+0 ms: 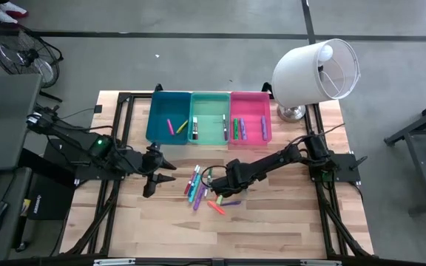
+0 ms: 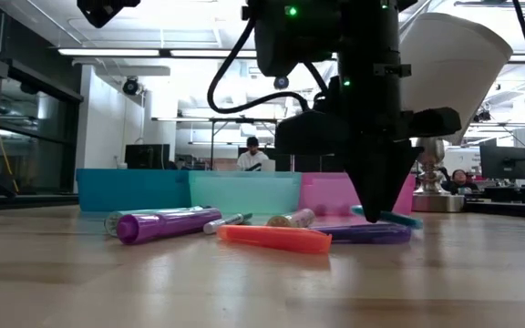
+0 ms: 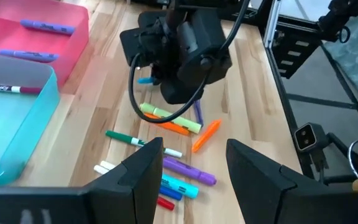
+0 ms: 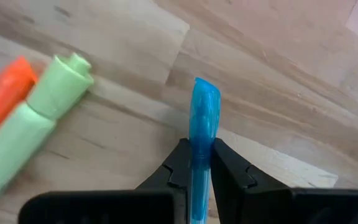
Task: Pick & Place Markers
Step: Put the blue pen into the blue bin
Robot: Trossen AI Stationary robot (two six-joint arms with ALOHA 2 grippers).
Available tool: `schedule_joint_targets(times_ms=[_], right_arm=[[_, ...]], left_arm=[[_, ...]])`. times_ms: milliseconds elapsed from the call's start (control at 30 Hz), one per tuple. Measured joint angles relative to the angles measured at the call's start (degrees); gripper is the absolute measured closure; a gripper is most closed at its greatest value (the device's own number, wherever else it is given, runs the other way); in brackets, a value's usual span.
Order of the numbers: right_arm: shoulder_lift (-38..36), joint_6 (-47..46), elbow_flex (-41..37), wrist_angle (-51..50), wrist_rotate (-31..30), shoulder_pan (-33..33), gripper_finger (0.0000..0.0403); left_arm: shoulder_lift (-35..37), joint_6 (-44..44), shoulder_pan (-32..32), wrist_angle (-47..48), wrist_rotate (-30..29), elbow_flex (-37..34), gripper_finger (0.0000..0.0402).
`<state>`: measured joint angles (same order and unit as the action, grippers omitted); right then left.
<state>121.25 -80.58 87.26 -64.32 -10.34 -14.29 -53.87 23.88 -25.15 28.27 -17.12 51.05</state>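
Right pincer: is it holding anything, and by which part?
Yes. The right pincer is shut on a blue marker, pinched across its barrel, one end sticking out past the fingertips. The left pincer holds nothing.

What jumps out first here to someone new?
The right gripper, low over the marker pile at the table's middle, is shut on a blue marker. Behind the pile three bins sit side by side: blue bin, mint green bin, pink bin, each already holding markers. The left gripper waits open left of the pile, and a big white lamp stands at the back right corner.
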Motion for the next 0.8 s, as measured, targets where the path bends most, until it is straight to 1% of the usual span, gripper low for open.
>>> schedule_joint_targets(times_ms=[100,267,400,500,600,800], right_arm=[[-0.2,0.2,0.0,-1.2,-0.1,-0.2,0.0374],[-2.1,1.0,0.0,-3.9,-1.9,-0.6,0.0374],[-4.8,1.6,0.0,-4.8,-5.3,-0.7,0.0374],[-6.8,3.8,0.0,-4.0,-7.4,-0.8,0.0374],[-9.2,5.6,0.1,-3.5,-9.5,-0.9,0.0374],[-14.7,8.6,0.1,-2.9,-15.9,-1.3,0.0374]], left_arm=[[-0.4,0.0,0.0,-0.3,0.0,0.0,0.0227],[-0.5,-0.1,0.0,-1.4,-0.2,0.0,0.0227],[-0.4,-0.1,0.0,-2.3,-1.4,0.0,0.0227],[-1.0,-0.1,0.0,-3.0,-1.5,0.0,0.0227],[-2.4,-1.1,0.0,-5.3,-1.6,0.0,0.0227],[-5.9,-2.7,0.6,-12.5,-2.3,-0.1,0.0227]])
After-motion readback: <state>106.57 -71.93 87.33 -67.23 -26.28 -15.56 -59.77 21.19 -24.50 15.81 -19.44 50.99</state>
